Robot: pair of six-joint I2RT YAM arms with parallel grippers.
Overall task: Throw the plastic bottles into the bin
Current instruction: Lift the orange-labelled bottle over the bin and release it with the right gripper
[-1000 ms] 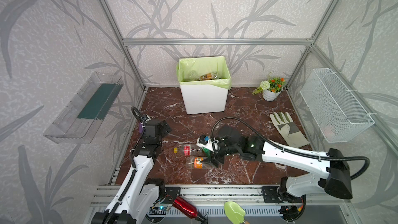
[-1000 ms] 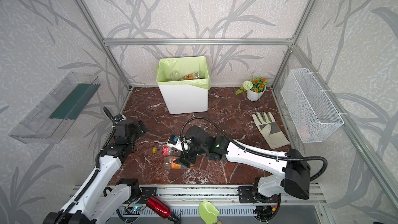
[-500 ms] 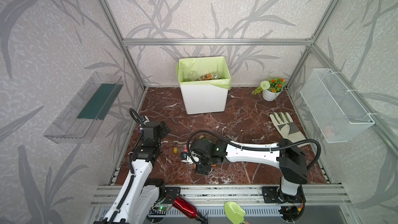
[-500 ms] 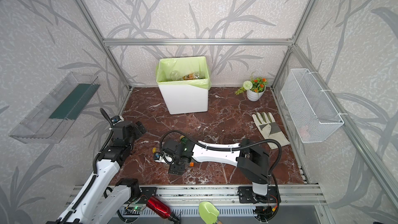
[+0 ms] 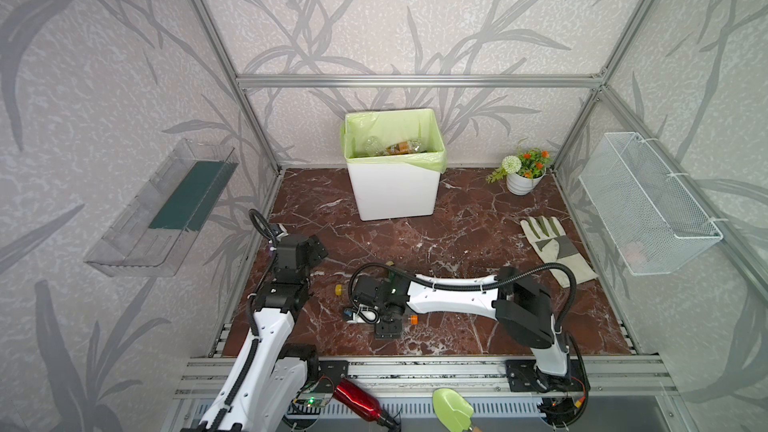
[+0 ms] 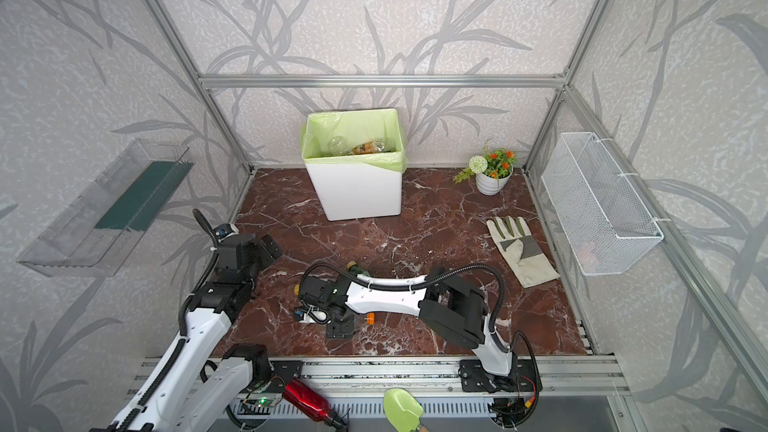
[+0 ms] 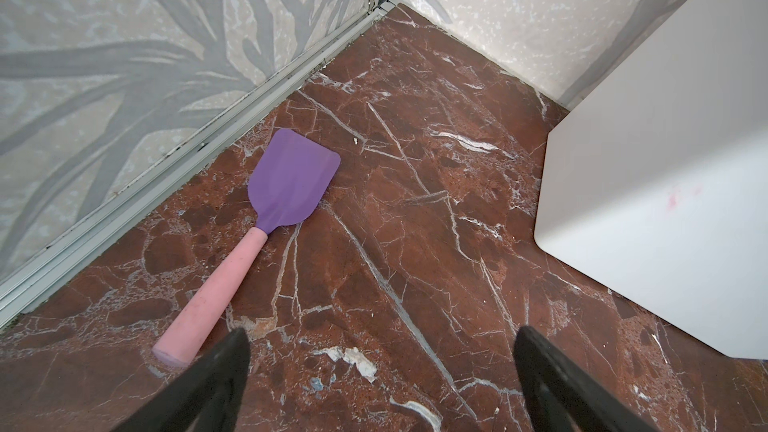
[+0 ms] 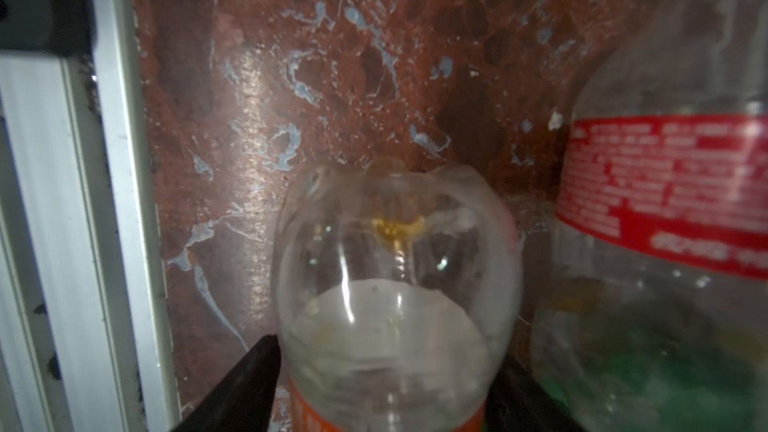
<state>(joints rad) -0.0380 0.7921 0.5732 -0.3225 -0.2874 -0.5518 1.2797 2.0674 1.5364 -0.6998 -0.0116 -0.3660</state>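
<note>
1. Nearest, outside the front rail, lie a red flask and a green scoop.
2. Just inside that rail, the right gripper reaches low across the floor. Its fingers are closing around both sides of a clear orange-label bottle lying on the marble.
3. A red-label bottle lies just beside it. A third bottle, yellow cap showing, pokes out behind the right arm.
4. By the left wall, the left gripper hovers with jaws spread wide, holding nothing. A spatula lies near the wall's base, its handle end close to one finger.
5. Open marble runs from the arms to the bin; a glove lies toward the right wall.
6. The bin stands against the back wall with bottles inside, and a flowerpot sits in the far right corner.
</note>
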